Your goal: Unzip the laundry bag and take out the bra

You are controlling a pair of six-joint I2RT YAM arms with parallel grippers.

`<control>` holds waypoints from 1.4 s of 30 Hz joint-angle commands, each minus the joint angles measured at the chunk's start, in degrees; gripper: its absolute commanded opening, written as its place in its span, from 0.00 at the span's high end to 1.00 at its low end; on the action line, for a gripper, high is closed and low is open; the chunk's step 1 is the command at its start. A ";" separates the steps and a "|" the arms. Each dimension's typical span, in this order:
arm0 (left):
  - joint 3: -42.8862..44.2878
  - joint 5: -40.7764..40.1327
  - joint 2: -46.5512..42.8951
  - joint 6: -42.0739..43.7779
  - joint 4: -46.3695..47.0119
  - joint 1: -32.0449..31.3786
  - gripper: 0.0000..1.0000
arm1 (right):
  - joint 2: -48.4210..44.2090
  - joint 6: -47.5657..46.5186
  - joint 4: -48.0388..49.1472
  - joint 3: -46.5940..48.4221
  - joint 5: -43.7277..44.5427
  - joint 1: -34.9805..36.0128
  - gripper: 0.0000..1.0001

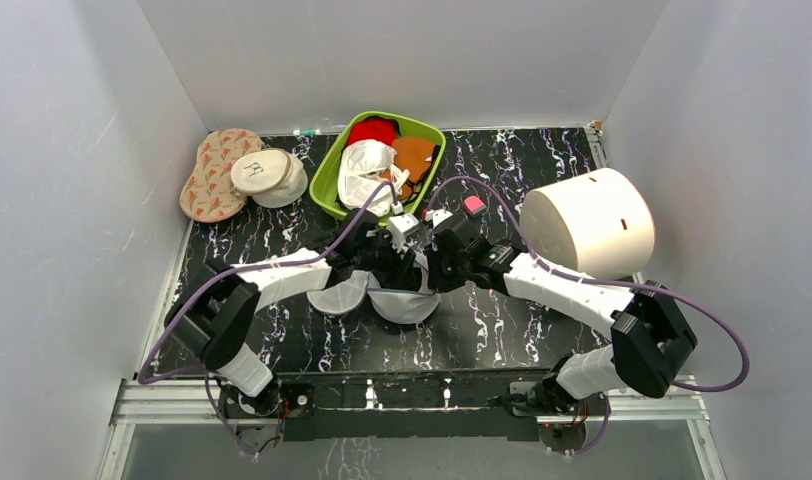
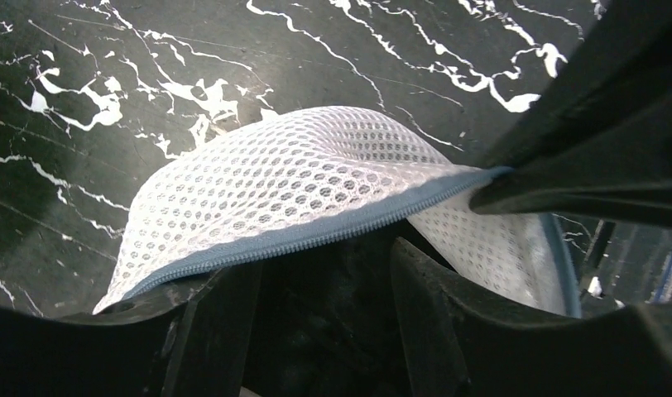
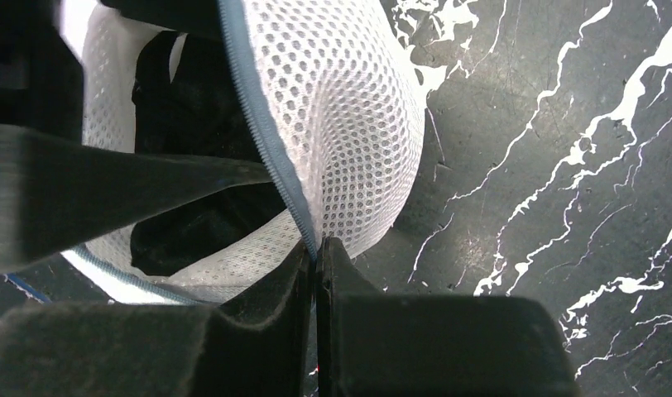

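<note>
Black white-veined table (image 1: 522,335). Both arms reach in from the near edge and meet mid-table over the laundry bag (image 1: 407,300). The bag lies on the table at centre: white mesh with a grey zipper round the rim, unzipped, showing as two cupped halves side by side in the top view. Right gripper (image 3: 316,252) is clamped, fingers pressed together on the bag's zipper edge, with mesh bulging away just past the fingertips. Left gripper (image 2: 320,269) has its fingers apart with nothing visible between them. It sits right under the zipper rim of the mesh dome; cannot tell if it touches. In the left wrist view, the right gripper's finger comes in from the right and meets that same zipper line. The inside of the bag shows in the right wrist view, and the black bra can be made out there. Further back on the right is a big white cylinder (image 1: 587,222), close to the right arm and apart from the bag. Behind the grippers, a green bin (image 1: 327,180) holds a red garment (image 1: 372,130), an orange garment (image 1: 414,155) and a white garment (image 1: 365,170). In the far left corner, a cream round cap (image 1: 267,175) with a dark mark rests against a patterned oval pad (image 1: 210,175).
</note>
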 commanded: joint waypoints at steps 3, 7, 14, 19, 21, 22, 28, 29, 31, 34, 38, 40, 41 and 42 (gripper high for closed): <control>3.93 -3.33 2.99 7.19 1.25 0.07 0.37 | 0.12 -3.22 5.05 0.24 -3.28 -1.96 1.00; 6.30 -6.90 6.02 10.58 -1.31 0.42 0.27 | 0.16 -3.10 5.86 -0.74 -3.67 -2.37 1.00; 3.84 -6.84 8.32 6.84 -0.95 0.41 0.28 | -0.22 -1.90 7.01 -1.96 -3.93 -2.60 1.00; 4.07 -6.87 8.62 4.75 -3.59 0.26 0.47 | 0.07 -1.39 7.11 -1.71 -4.63 -2.66 1.00; 3.54 -7.39 8.01 3.27 -4.38 -0.26 0.59 | 0.11 -1.34 6.58 -1.37 -4.31 -2.61 1.00; 3.13 -7.80 7.36 2.57 -4.55 -0.60 0.65 | 0.00 -1.32 6.32 -1.23 -3.94 -2.61 1.00; -0.06 -8.28 -1.24 -1.66 -5.24 -1.16 1.00 | -1.59 0.71 5.84 -1.62 -2.62 -2.68 1.00; -0.35 -8.94 -3.11 -2.28 -5.78 -1.16 1.00 | -1.79 1.18 5.98 -1.67 -3.03 -2.64 1.00; -1.45 -10.31 -6.79 -3.85 -6.35 -1.16 1.00 | -2.10 1.90 6.35 -1.93 -4.11 -2.68 1.00; -3.88 -9.38 -13.16 -6.37 -5.33 -1.25 1.00 | -2.46 3.08 7.00 -2.60 -4.79 -2.63 1.00; -6.79 -7.08 -19.23 -10.98 -3.63 -1.34 1.00 | -3.01 3.90 8.03 -3.35 -5.37 -2.65 1.00; -7.36 -6.48 -21.16 -12.94 -3.08 -1.43 1.00 | -3.36 4.10 8.31 -3.48 -5.72 -2.65 1.00; -7.27 -6.35 -21.82 -13.77 -3.19 -1.43 1.00 | -3.45 4.18 8.32 -3.59 -5.81 -2.68 1.00; -6.97 -6.34 -22.33 -14.41 -3.68 -1.47 1.00 | -3.54 4.23 8.32 -3.53 -5.93 -2.62 1.00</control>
